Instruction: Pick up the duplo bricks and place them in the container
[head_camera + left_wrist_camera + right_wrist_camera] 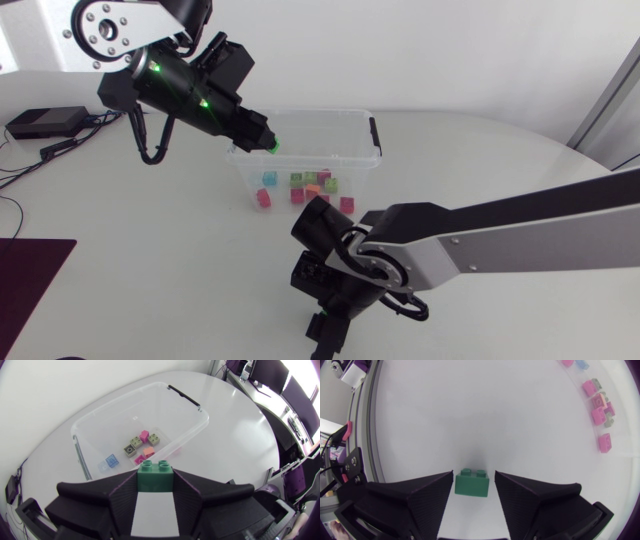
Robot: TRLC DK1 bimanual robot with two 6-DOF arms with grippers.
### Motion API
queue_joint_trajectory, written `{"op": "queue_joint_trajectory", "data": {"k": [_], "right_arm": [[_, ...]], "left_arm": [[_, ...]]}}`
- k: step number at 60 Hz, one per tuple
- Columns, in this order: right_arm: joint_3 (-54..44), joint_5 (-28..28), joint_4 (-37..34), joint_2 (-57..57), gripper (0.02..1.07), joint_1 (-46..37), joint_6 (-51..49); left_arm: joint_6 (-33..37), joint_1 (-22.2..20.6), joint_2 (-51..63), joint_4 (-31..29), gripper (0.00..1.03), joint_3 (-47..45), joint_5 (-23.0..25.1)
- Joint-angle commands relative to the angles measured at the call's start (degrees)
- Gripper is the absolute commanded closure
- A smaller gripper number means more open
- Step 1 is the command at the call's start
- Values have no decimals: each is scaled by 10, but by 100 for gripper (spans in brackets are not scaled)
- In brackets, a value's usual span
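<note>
A clear plastic container point(352, 118) stands mid-table, holding several pink, green, blue and orange duplo bricks point(300, 187). My left gripper point(266, 140) hangs over the container's left rim, shut on a green brick point(155, 474); the container point(199, 416) lies below and ahead of it. Near the table's front edge, my right gripper point(474, 477) points down at the table with a second green brick point(471, 485) between its fingers. They stand close to the brick's sides, with a slim gap showing on each. In the head view my right arm point(370, 265) hides that brick.
A black box point(45, 122) with cables lies at the far left. A dark mat point(30, 280) covers the left front corner. In the right wrist view, pink bricks point(598, 410) show well ahead and to the side.
</note>
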Motion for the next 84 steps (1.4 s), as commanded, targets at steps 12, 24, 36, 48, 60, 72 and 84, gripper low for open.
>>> {"op": "queue_joint_trajectory", "data": {"k": [12,24,36,48,60,72,84], "right_arm": [[2,-11,-30,-13,80,-9,-5],[10,-6,-76,-107,80,-30,1],[46,2,-107,-188,80,-73,9],[107,10,-98,-218,80,-132,22],[123,93,20,-222,80,-141,36],[145,114,120,-165,80,-167,43],[169,144,207,-82,79,-184,41]], "left_arm": [[3,22,20,54,101,12,23],[-14,28,67,106,98,19,23],[-20,45,104,163,3,17,22],[-25,62,74,183,4,-14,6],[-16,78,-9,231,4,-96,-32],[-7,105,-96,265,4,-161,-45],[-9,117,-180,286,4,-223,-76]]}}
